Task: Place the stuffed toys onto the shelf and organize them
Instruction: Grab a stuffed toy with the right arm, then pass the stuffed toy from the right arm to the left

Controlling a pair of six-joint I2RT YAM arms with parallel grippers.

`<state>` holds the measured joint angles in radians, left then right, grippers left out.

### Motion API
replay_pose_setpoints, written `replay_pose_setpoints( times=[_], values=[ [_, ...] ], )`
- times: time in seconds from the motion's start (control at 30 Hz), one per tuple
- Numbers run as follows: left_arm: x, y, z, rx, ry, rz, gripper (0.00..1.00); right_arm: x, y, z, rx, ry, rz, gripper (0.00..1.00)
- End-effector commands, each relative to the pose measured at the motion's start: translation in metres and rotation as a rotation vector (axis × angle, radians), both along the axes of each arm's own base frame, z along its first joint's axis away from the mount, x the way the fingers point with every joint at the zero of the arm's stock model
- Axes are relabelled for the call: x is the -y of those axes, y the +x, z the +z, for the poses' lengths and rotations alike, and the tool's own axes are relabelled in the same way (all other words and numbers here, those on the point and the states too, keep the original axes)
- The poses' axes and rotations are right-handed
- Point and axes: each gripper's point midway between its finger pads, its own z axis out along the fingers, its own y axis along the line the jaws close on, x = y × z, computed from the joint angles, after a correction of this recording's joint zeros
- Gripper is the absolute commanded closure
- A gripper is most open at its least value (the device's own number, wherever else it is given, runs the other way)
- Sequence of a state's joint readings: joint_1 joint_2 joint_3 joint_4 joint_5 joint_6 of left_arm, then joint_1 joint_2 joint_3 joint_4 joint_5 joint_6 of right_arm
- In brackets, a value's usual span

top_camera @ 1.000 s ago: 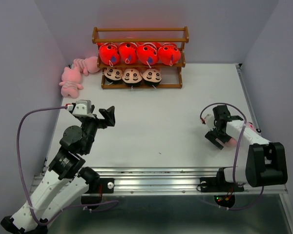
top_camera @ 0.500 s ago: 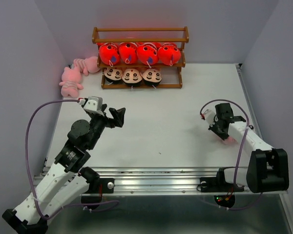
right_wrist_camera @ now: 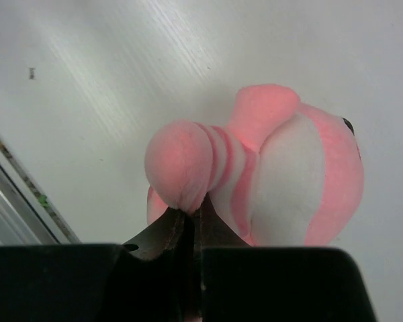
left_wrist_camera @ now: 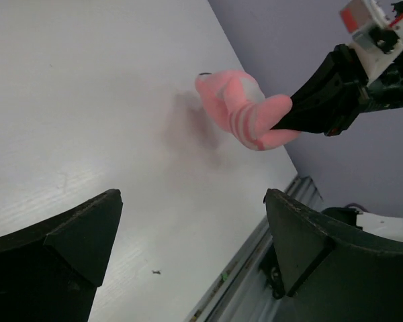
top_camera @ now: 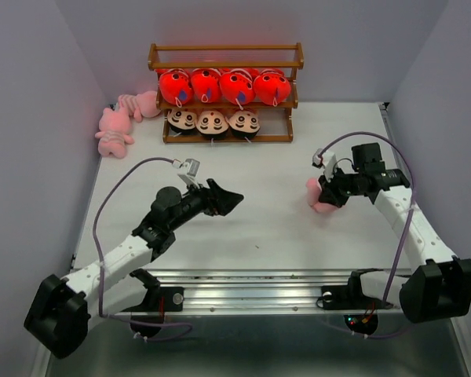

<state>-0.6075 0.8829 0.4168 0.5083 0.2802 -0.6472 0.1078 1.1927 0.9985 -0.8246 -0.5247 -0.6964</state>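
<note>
1. Against the left wall, just beside the shelf's left end, two pink striped plush frogs [top_camera: 114,132] lie on the white table [top_camera: 259,236], not yet shelved
2. The left gripper [top_camera: 229,199] is held over the middle of the table with its jaws spread wide and nothing between them; in its wrist view it is turned toward the toy carried by the other arm
3. At the back, four red-orange plush fish with white bands [top_camera: 224,86] are set abreast on the middle tier of the brown wooden three-tier shelf [top_camera: 225,65], and three black-haired boy dolls [top_camera: 212,122] are lined up on the bottom tier; no toy is seen on the top tier
4. On the right, a third pink striped plush frog [right_wrist_camera: 289,174] is pinched by the right gripper [right_wrist_camera: 188,216], whose jaws are pressed together on one rounded striped limb; the toy appears to be lifted just off the table, its body hanging free
5. The frog is judged light, soft and squashy, not fragile; held by a limb it can be expected to swing and sag, so a hold across the body would be steadier for setting it upright on a rail
</note>
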Motion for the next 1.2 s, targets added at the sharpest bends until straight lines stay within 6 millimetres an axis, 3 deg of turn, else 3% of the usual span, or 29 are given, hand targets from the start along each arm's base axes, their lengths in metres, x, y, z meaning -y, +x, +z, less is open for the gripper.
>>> replay_pose_setpoints(
  times=[0.0,0.17,0.3,0.37,0.5,0.87,0.97,1.1,1.13,1.17],
  values=[
    [0.039,-0.014,0.031,-0.091,-0.244,-0.157,0.01,-0.042,-0.021,0.038,0.077,0.168,0.199,0.99],
    [0.082,-0.017,0.038,-0.201,-0.288,-0.175,0.01,-0.065,-0.026,0.027,0.104,0.139,0.264,0.99],
    [0.114,-0.014,0.021,-0.361,-0.299,-0.156,0.01,-0.077,-0.03,0.019,0.115,0.105,0.286,0.98],
    [0.124,-0.011,0.006,-0.449,-0.301,-0.148,0.01,-0.081,-0.032,0.018,0.111,0.105,0.307,0.97],
    [0.138,-0.009,-0.003,-0.519,-0.304,-0.158,0.01,-0.084,-0.033,0.016,0.122,0.078,0.326,0.96],
    [0.169,-0.007,-0.009,-0.61,-0.292,-0.207,0.04,-0.093,-0.041,0.018,0.129,0.098,0.363,0.94],
    [0.181,-0.008,-0.013,-0.632,-0.284,-0.242,0.27,-0.093,-0.042,0.019,0.129,0.102,0.366,0.93],
    [0.19,-0.007,-0.023,-0.653,-0.288,-0.267,0.48,-0.093,-0.045,0.02,0.124,0.109,0.371,0.92],
    [0.191,-0.008,-0.025,-0.661,-0.306,-0.278,0.7,-0.093,-0.046,0.019,0.12,0.11,0.371,0.92],
    [0.192,-0.008,-0.026,-0.666,-0.313,-0.282,0.82,-0.093,-0.047,0.019,0.12,0.109,0.37,0.91]
  ],
)
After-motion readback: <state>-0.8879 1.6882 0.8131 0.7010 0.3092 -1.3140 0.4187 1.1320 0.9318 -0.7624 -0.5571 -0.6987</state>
